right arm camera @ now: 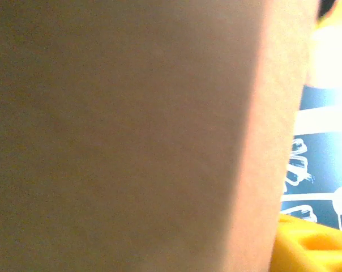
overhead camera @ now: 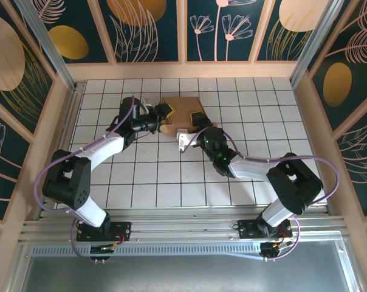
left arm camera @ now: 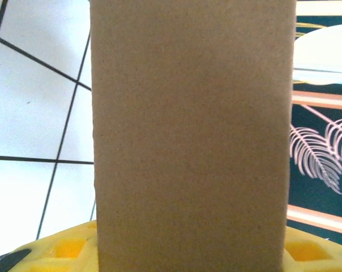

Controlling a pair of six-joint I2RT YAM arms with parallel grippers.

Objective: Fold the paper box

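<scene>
Roughly mid-fold: paper box point(overhead camera: 182, 108) at far centre of the table point(overhead camera: 141, 182) looks part-raised, flaps not closed, left gripper point(overhead camera: 163, 113) and right gripper point(overhead camera: 198, 120) at its edges, cardboard blocking both wrist views, so can't tell either claw's state.

Left claw point(overhead camera: 164, 112), right claw point(overhead camera: 198, 119), close together
</scene>
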